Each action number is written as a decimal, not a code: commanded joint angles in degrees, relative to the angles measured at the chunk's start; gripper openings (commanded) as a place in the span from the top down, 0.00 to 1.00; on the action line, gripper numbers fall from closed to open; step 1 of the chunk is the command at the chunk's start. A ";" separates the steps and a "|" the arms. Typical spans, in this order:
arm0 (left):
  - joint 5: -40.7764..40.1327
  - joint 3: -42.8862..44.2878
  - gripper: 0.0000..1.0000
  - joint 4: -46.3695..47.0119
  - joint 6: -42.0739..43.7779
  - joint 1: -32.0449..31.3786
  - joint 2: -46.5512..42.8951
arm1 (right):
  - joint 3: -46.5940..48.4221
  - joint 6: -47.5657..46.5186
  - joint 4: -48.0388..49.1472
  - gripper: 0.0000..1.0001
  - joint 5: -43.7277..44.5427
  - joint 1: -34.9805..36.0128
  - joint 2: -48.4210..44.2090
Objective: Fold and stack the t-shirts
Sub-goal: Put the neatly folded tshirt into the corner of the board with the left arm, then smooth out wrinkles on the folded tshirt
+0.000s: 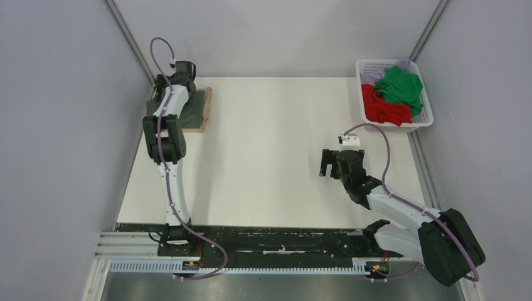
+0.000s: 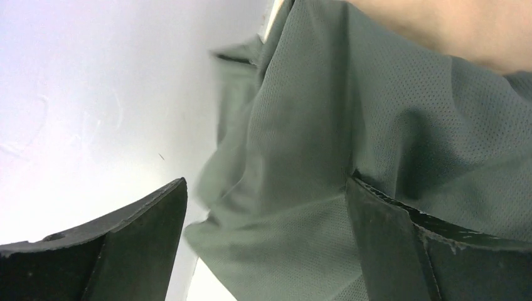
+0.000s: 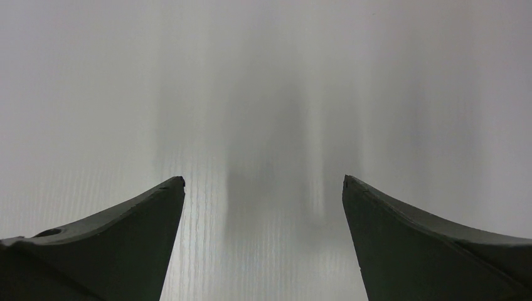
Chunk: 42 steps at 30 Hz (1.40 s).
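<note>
Left gripper [image 2: 266, 188]: at the far left of the desk [image 1: 270, 144], low over the cloth, jaws spread wide and clamping nothing; in the wrist view grey fabric fills the gap between them and runs behind the right finger.
Dark grey t-shirt [image 1: 193, 108]: folded at the far-left corner of the desk, partly hidden under the left arm.
Beige-tan t-shirt [image 1: 206, 110]: directly beneath the grey one, showing only as a strip along its right and near edges.
Right gripper [image 3: 263, 182]: right of the desk's centre, jaws wide, holding nothing, only bare desk surface below.
Basket [image 1: 361, 81]: white plastic lattice, at the far-right corner.
Basket contents: a green t-shirt [image 1: 400, 88] bunched on top, a red t-shirt [image 1: 384, 110] toward the near-left side, and a lilac t-shirt [image 1: 374, 76] peeking out at the far edge; all crumpled, unfolded.
</note>
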 commanded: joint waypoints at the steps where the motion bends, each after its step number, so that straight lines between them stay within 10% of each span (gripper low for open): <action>1: -1.09 3.72 0.00 -1.06 -6.76 0.17 -5.94 | 2.28 1.08 -1.01 0.02 1.88 -0.34 -0.59; 17: 27.15 -4.16 0.00 -2.95 -18.14 0.19 -25.12 | -1.13 2.18 -3.73 0.02 3.69 -0.29 -12.22; 42: 34.08 6.62 0.00 2.62 -15.24 5.85 -0.21 | 1.57 1.63 -4.02 0.02 8.92 -0.28 -0.54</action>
